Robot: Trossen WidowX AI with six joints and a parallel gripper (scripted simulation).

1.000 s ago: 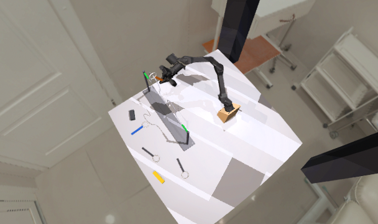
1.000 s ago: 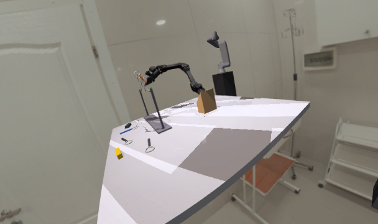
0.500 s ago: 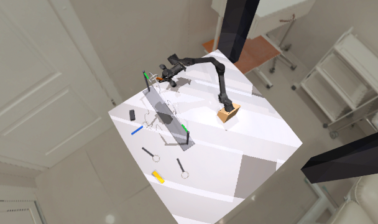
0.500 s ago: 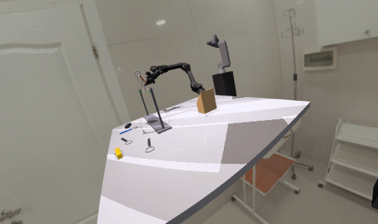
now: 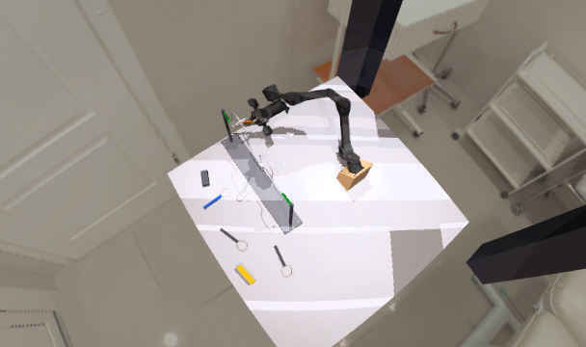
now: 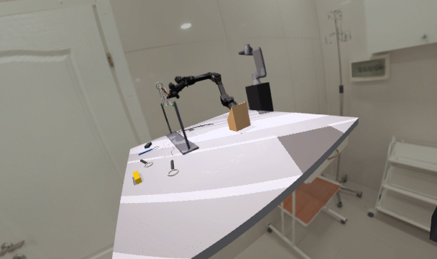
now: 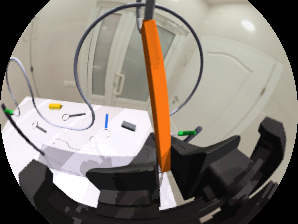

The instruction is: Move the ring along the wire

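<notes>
My gripper (image 5: 253, 121) (image 6: 169, 95) (image 7: 155, 135) is shut on the orange handle (image 5: 248, 121) (image 6: 164, 91) (image 7: 157, 95), which points up and away from the fingers in the wrist view. The ring (image 6: 159, 85) is at the handle's far end, high by the wire's tall arch; it is mostly cut off in the wrist view, so wire clearance is unclear. The grey wire (image 7: 76, 65) bends between one green part (image 5: 226, 117) (image 7: 187, 133) at the far post (image 5: 228, 130) and the other green part (image 5: 286, 198) (image 7: 9, 112) at the near post (image 5: 291, 214) (image 6: 182, 126).
The posts stand on a grey base plate (image 5: 287, 226) (image 6: 191, 148). Beside it lie a blue-handled ring (image 5: 212, 201), two dark-handled rings (image 5: 229, 235) (image 5: 279, 256), a dark block (image 5: 204, 178) and a yellow block (image 5: 245, 274). A wooden block (image 5: 353, 179) (image 6: 240, 116) is at the arm's base.
</notes>
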